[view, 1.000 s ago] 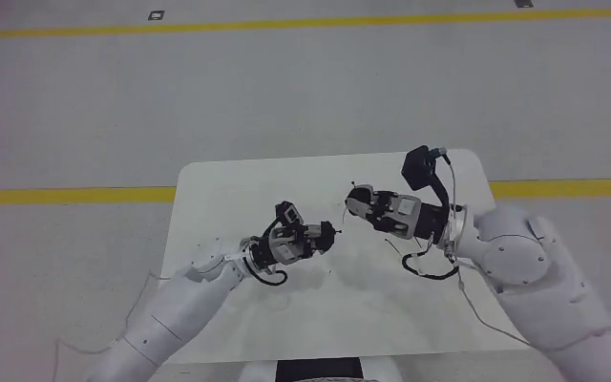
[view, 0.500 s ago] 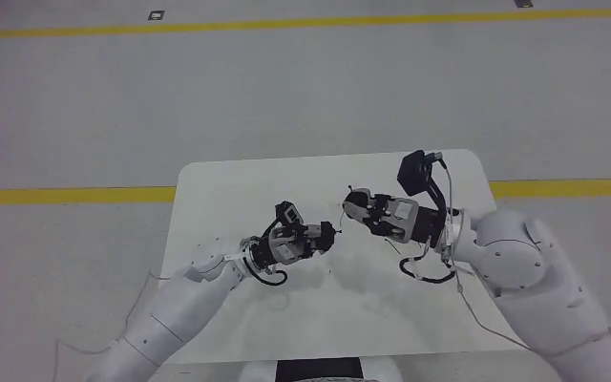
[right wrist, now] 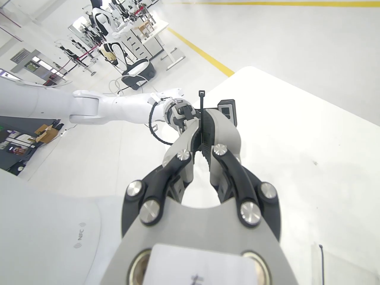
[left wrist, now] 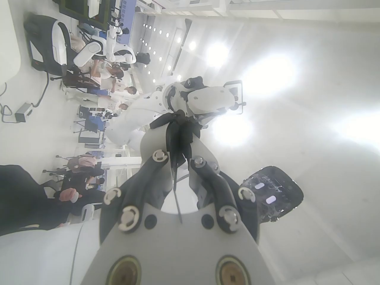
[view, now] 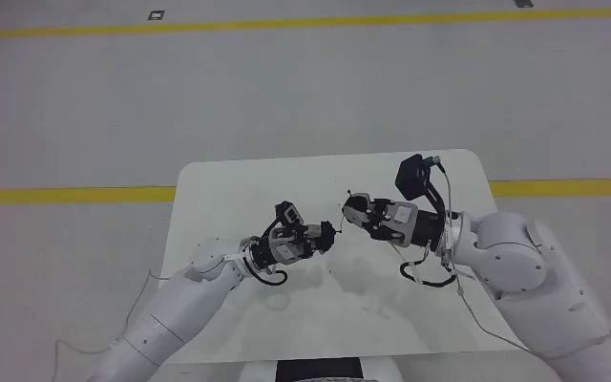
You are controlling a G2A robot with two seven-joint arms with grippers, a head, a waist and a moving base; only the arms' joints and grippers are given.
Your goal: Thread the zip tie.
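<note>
A thin black zip tie (right wrist: 202,105) stands upright between the pads of my right gripper (right wrist: 202,117), which is shut on it; its square head (right wrist: 201,93) pokes out above the fingertips. In the top view my right gripper (view: 349,212) hangs over the middle of the white table (view: 286,181), facing my left gripper (view: 327,234) a short gap away. My left gripper (left wrist: 178,126) is shut on a black strap (left wrist: 177,179), whose free end runs back toward its palm. Whether this strap is the same tie cannot be told.
A spare black zip tie (right wrist: 323,256) lies flat on the table near the right gripper. The table's rounded far corner (right wrist: 252,69) and edge drop to the floor close behind both grippers. A yellow floor line (view: 86,195) runs past the table.
My right arm has shifted a little closer to the left gripper, narrowing the gap. The left gripper has stayed about where it was, and both stay shut.
</note>
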